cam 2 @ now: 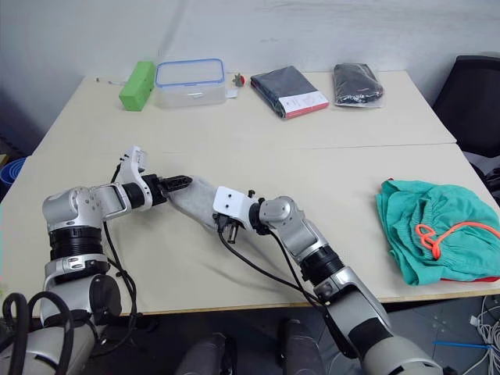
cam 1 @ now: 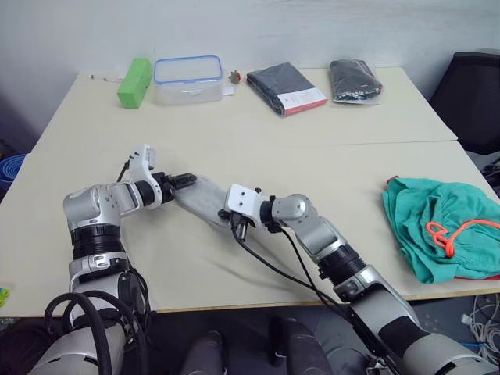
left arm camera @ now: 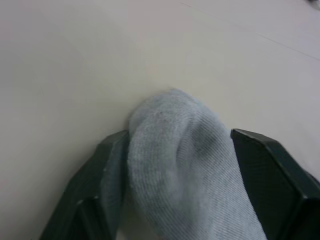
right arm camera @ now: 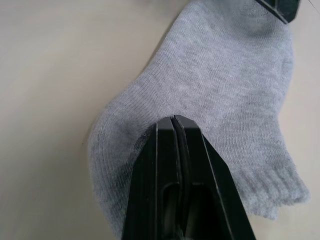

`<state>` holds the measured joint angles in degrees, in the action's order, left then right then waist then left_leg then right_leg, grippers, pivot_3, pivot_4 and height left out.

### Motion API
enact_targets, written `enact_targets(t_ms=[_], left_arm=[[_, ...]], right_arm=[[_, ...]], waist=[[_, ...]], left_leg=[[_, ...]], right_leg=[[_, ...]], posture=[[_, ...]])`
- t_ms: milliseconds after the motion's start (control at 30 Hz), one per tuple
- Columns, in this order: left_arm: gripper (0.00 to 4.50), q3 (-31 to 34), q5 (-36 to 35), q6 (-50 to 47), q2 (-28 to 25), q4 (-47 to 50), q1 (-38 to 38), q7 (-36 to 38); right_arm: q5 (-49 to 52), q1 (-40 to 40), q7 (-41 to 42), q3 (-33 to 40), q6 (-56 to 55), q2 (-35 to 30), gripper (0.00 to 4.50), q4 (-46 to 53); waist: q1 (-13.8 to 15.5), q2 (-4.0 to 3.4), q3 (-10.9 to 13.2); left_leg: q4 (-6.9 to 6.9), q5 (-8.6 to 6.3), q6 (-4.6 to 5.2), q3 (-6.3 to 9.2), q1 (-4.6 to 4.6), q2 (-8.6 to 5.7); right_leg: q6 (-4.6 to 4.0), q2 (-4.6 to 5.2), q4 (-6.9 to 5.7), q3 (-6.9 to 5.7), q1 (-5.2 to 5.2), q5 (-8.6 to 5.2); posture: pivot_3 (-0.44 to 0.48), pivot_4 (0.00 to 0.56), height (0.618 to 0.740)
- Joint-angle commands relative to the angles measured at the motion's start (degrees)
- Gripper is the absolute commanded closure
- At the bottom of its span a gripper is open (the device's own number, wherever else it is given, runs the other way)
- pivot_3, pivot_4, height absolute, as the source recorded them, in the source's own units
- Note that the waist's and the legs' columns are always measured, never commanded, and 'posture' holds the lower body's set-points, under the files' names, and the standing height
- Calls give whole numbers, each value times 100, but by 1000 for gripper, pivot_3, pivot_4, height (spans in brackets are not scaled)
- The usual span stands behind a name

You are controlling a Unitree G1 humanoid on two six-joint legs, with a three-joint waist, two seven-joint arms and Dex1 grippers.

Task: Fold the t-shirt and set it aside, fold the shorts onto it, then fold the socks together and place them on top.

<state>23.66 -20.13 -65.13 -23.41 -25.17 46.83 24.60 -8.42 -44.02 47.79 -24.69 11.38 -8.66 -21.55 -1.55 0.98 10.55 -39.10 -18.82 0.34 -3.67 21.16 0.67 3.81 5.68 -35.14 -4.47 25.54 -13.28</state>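
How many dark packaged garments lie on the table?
2. Both lie along the far edge of the table: the larger package with a red label, and the smaller dark package to its right.

You have the socks point(cam 1: 205, 200) lying on the table point(cam 1: 258, 133) between both arms: your left gripper point(cam 1: 185, 180) meets their far end, your right gripper point(cam 1: 237, 226) sits at their near end. Well right of the socks, the shorts point(cam 1: 437, 234) lie bunched at the table's edge.
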Motion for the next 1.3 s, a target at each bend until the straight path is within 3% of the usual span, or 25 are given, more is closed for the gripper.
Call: enact_targets(t_ms=[33, 233, 400, 533, 733, 833, 1000, 1300], left_arm=[[2542, -109, -272, 9, 11, 464, -92, 147], [4437, -208, -500, -9, 66, 883, -193, 101], [4492, -944, -445, 371, -135, 1658, -525, 532], [4492, -2249, -228, 859, -565, 2901, -964, 1188], [4492, -3515, 498, 1673, -1042, 3493, -1277, 1438], [4492, -3749, 775, 1850, -1160, 3420, -1379, 1389], [4492, -3595, 743, 1830, -1167, 3388, -1473, 1481], [1831, -2973, 83, 1377, -1065, 3550, -1552, 1793]], right_arm=[[-8, 116, -49, 69, 102, -98, 4500, 145], [-1, 137, -57, 85, 136, -133, 4500, 186], [2, 153, -49, 85, 140, -170, 4500, 186], [6, 174, -59, 94, 140, -202, 4500, 167], [26, 210, -81, 75, 160, -219, 4500, 194], [28, 242, -85, 77, 184, -234, 4500, 241], [32, 270, -91, 80, 205, -262, 4500, 280], [30, 235, -94, 55, 178, -232, 4500, 238]], waist=[[-8, 0, 0], [-11, 0, 0], [-11, 0, 0], [-8, -1, 0], [-11, -2, 1], [-7, -2, 1], [4, -2, 1], [4, -2, 1]], left_leg=[[0, -1, 0, 0, 1, 0], [5, -4, -3, -1, 3, 2], [6, -4, -3, -1, 3, 2], [9, -4, -4, -1, 4, 3], [11, -4, -1, -2, 1, 3], [14, -5, -1, -1, -3, 6], [13, -9, 12, 0, -1, 6], [10, -9, 16, 0, 1, 5]], right_leg=[[0, 0, 2, 0, 1, 0], [0, -3, 12, 0, 2, 0], [0, -2, 11, 1, 2, 0], [0, -2, 17, 3, 2, 0], [-5, -2, 21, 7, 1, -2], [-13, -3, 23, 5, 2, -7], [-14, -2, 27, 4, 1, -7], [-13, -2, 23, 3, 0, -7]], posture=[[0, 150, 740], [0, 150, 740], [0, 150, 740], [0, 150, 740], [0, 150, 740], [0, 150, 740], [0, 150, 740], [0, 150, 740]])
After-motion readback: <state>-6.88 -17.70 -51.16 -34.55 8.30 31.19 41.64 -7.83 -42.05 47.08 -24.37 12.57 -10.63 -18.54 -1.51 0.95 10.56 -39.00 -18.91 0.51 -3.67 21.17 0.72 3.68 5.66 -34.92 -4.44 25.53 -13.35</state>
